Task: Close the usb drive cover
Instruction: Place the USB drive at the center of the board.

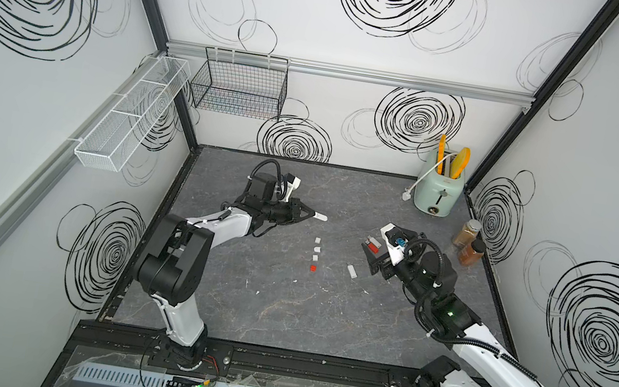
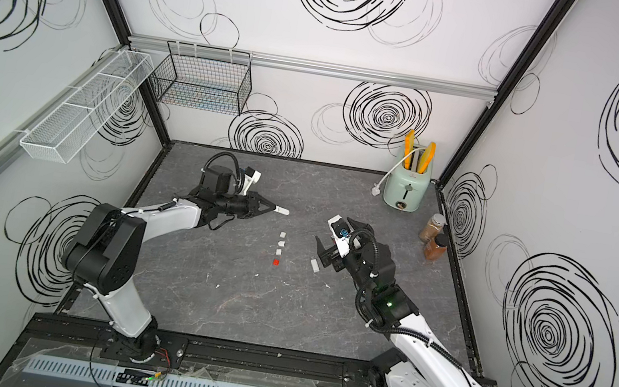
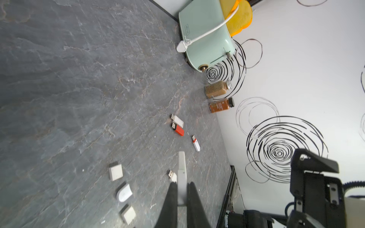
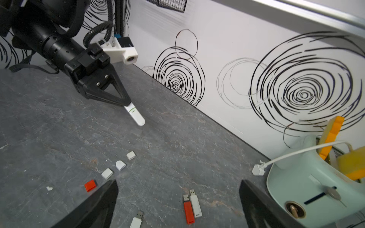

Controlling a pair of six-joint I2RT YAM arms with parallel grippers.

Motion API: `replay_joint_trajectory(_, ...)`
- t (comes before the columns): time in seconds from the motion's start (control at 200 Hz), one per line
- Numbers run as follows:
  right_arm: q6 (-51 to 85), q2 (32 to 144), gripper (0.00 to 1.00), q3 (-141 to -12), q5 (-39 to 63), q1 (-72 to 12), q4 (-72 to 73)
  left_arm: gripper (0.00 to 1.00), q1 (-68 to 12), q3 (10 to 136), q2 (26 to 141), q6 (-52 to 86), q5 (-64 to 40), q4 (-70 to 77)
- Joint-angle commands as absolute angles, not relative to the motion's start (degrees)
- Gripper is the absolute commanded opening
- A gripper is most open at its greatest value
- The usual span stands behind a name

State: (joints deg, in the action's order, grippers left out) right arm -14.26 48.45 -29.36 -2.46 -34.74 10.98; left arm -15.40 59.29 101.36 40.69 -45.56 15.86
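Note:
My left gripper (image 1: 311,213) (image 3: 182,184) is shut on a white usb drive (image 1: 320,216) (image 3: 181,167) (image 4: 136,116), held just above the table. The drive sticks out past the fingertips, and its far end is a rounded white cover with no metal plug showing. My right gripper (image 1: 369,254) (image 4: 178,184) hangs open and empty above a red drive (image 4: 188,212) and a white drive (image 4: 195,205), which lie side by side with bare plugs. Another uncapped white drive (image 1: 351,271) (image 4: 136,220) lies nearby. Loose white covers (image 1: 317,240) and one red cover (image 1: 313,268) sit mid-table.
A mint toaster (image 1: 440,186) with its white plug stands at the back right. Two spice jars (image 1: 468,232) stand by the right wall. A black wire basket (image 1: 241,84) and a white mesh rack (image 1: 131,111) hang on the walls.

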Motion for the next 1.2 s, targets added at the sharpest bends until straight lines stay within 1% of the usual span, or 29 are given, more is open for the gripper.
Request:
replay_joint_trajectory(0.0,-11.8,47.3,0.99,-25.6,-6.3,-35.3,9.7,0.0,-16.9,62.2,105.7,47.4,-42.7,23.5)
replay_joint_trajectory(0.14,-13.3,48.2,0.99,-24.6,-8.2,-35.7,10.8,0.0,-18.5,63.9,111.3,51.9,-42.6,26.2)
replay_joint_trajectory(0.42,-15.8,48.0,0.99,-23.0,-10.5,-36.3,12.4,0.0,-19.0,66.5,117.0,51.5,-39.0,24.5)
replay_joint_trajectory(0.6,-16.0,47.7,0.99,-22.9,-11.1,-36.4,12.6,0.0,-18.5,68.9,119.6,49.2,-37.3,20.5)
replay_joint_trajectory(0.745,-16.3,47.6,0.99,-23.2,-10.7,-36.4,12.9,0.0,-18.7,73.1,121.8,45.2,-35.0,13.3)
replay_joint_trajectory(0.915,-16.4,47.6,0.99,-23.1,-10.6,-36.4,13.2,0.0,-19.0,74.3,122.7,44.6,-33.9,10.9)
replay_joint_trajectory(0.99,-16.3,47.6,0.99,-23.2,-10.6,-36.4,13.0,0.02,-19.0,75.2,123.7,44.3,-34.2,9.8)
replay_joint_trajectory(1.0,-16.3,47.6,0.99,-23.2,-10.7,-36.5,13.0,0.06,-19.0,75.3,123.8,44.2,-34.1,9.7)
replay_joint_trajectory(1.015,-16.3,47.6,0.99,-23.0,-10.9,-36.4,13.0,0.07,-18.9,75.5,124.0,44.0,-34.2,9.4)
replay_joint_trajectory(1.121,-16.3,47.4,0.99,-22.9,-10.4,-36.5,13.3,0.08,-19.0,76.1,124.8,43.8,-34.1,8.5)
replay_joint_trajectory(1.196,-16.3,47.5,0.99,-23.2,-10.5,-36.5,13.1,0.11,-19.0,76.3,125.2,43.7,-34.2,8.0)
